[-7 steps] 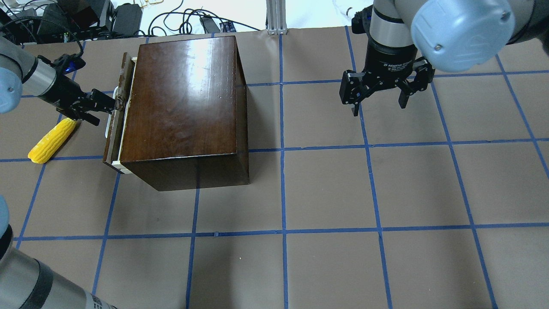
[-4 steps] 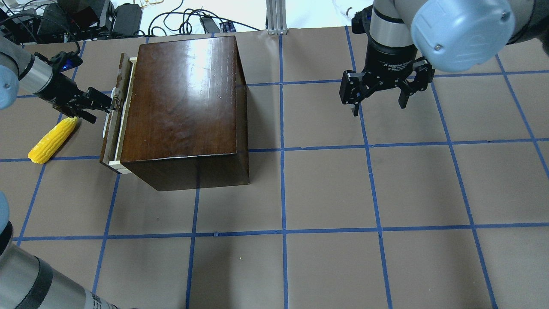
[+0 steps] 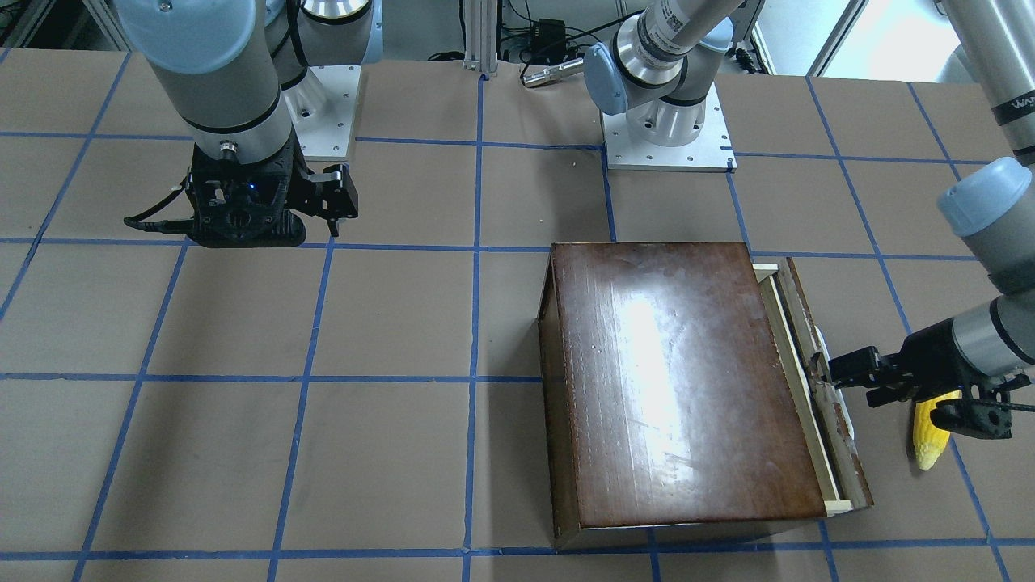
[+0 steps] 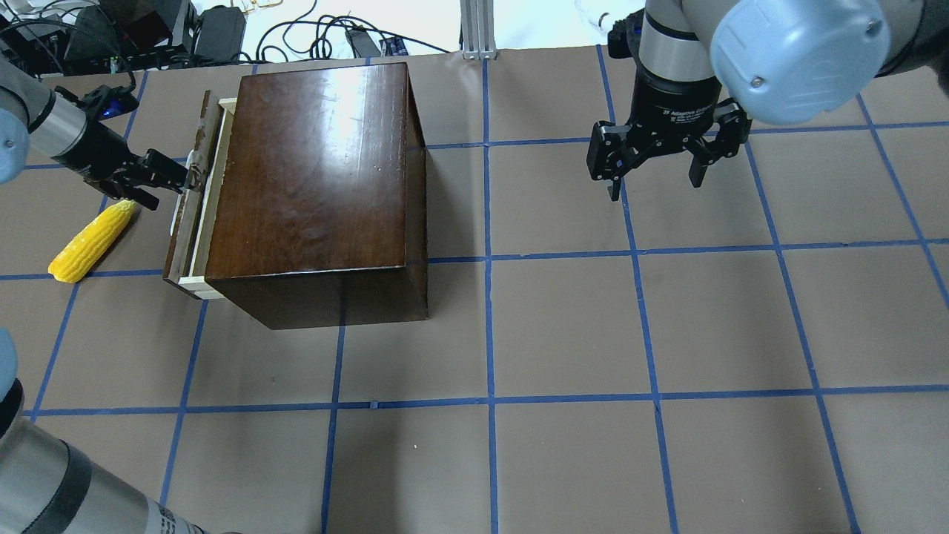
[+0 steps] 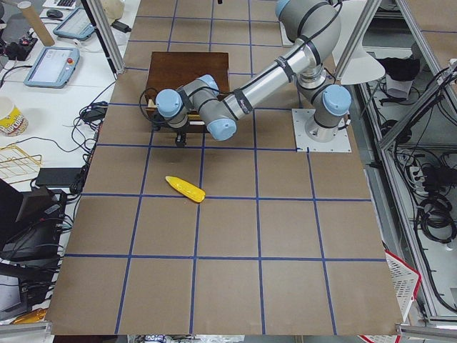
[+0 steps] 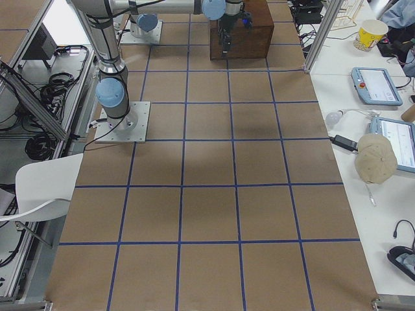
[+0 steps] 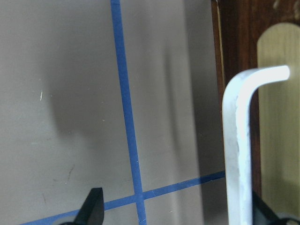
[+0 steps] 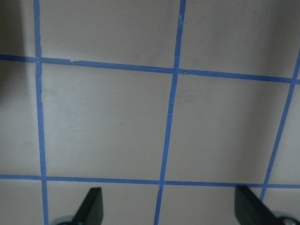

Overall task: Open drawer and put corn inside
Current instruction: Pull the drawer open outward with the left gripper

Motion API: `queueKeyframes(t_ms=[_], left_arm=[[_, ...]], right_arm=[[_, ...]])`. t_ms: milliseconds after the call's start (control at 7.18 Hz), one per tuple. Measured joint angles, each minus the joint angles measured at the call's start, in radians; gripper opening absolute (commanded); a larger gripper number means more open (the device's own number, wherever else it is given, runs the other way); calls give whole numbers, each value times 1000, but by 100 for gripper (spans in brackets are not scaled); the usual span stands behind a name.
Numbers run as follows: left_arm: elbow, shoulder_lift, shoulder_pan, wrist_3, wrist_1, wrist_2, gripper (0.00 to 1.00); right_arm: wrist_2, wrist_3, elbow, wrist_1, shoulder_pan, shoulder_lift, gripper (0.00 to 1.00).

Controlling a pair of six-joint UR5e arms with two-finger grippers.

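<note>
The dark-brown cabinet [image 4: 311, 170] stands at the table's far left; it also shows in the front view [image 3: 679, 380]. Its drawer [image 4: 187, 222] is pulled out a narrow gap, showing the pale-wood rim. My left gripper [image 4: 169, 189] is open at the drawer front. In the left wrist view [image 7: 178, 211] the silver handle [image 7: 236, 140] stands between the fingers, close to one of them. The yellow corn [image 4: 90, 242] lies on the table left of the drawer, just beside the left gripper. My right gripper [image 4: 652, 189] is open and empty, hovering far right.
Blue tape lines grid the brown table [image 4: 563, 326]. Cables and power bricks [image 4: 215, 30] lie beyond the far edge behind the cabinet. An aluminium post [image 4: 478, 30] stands at the far middle. The corn is partly hidden by the left wrist in the front view [image 3: 930, 440].
The left gripper has moved left with the handle, and the drawer has slid out further. The cabinet has shifted slightly left. The corn and the right arm have not moved.
</note>
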Motion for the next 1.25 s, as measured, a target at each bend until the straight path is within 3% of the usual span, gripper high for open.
queueKeyframes(t_ms=[1254], left_arm=[[14,-13,38,4,3,36,100]], right_arm=[[0,0,0,0,0,0,100]])
